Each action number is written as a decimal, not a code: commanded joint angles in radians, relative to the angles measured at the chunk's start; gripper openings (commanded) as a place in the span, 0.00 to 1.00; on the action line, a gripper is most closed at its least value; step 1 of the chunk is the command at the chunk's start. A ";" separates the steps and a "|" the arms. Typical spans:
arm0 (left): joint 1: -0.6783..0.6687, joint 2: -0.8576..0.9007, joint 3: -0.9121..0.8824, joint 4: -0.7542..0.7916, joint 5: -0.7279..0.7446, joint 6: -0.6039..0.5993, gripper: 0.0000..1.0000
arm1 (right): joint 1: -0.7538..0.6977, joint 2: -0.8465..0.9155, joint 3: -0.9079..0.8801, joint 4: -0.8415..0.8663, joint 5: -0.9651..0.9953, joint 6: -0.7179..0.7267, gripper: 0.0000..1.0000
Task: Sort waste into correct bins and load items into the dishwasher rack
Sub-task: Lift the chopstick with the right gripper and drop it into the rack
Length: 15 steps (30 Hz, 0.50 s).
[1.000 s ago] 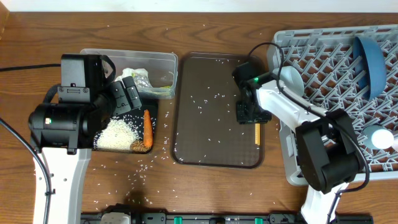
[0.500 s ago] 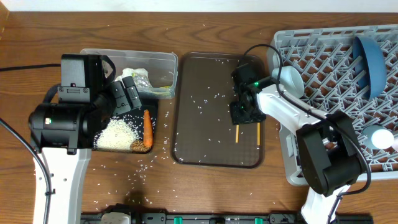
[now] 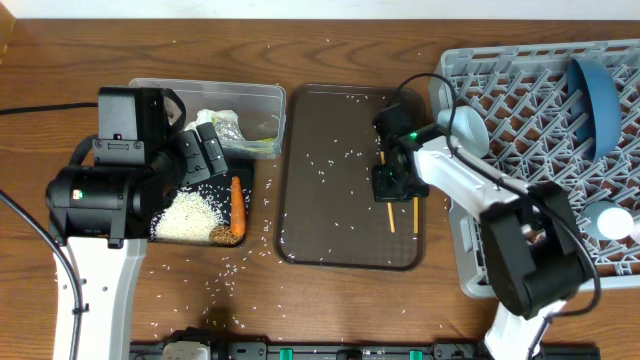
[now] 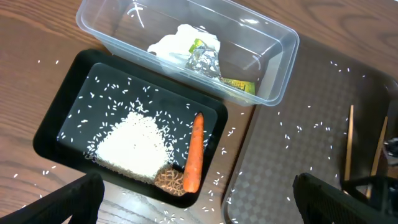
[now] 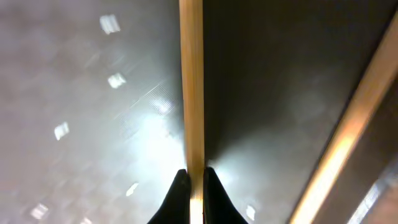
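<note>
One wooden chopstick (image 5: 191, 81) is being pinched near its middle between the clenched fingers of the right tool (image 5: 191, 180); the stick is running straight out from the fingertips over the brown serving tray (image 3: 330, 210); whether its far end is touching the tray cannot be told. The second chopstick (image 3: 415, 211) is lying loose on the tray just beside it, toward the rack side, outside the grip; the tool is probably taking them one at a time because they are thin and lying apart. The dishwasher rack (image 3: 520, 110) is sitting just right of the tray, a likely destination for the stick. Well apart on the counter (image 3: 60, 60), the left tool (image 3: 203, 155) is hanging released above the black tray (image 4: 68, 112) of rice (image 4: 134, 146) and carrot (image 4: 194, 152), beside the clear tub (image 4: 273, 68).
</note>
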 commanded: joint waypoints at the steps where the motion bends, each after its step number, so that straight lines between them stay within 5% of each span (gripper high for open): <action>1: 0.004 0.001 0.003 -0.002 -0.012 0.018 0.98 | 0.011 -0.188 0.024 -0.016 -0.045 -0.082 0.01; 10: 0.005 0.001 0.003 -0.002 -0.012 0.018 0.98 | -0.139 -0.589 0.025 -0.108 0.112 -0.192 0.01; 15: 0.004 0.001 0.003 -0.002 -0.012 0.018 0.98 | -0.318 -0.664 0.025 -0.147 0.217 -0.324 0.01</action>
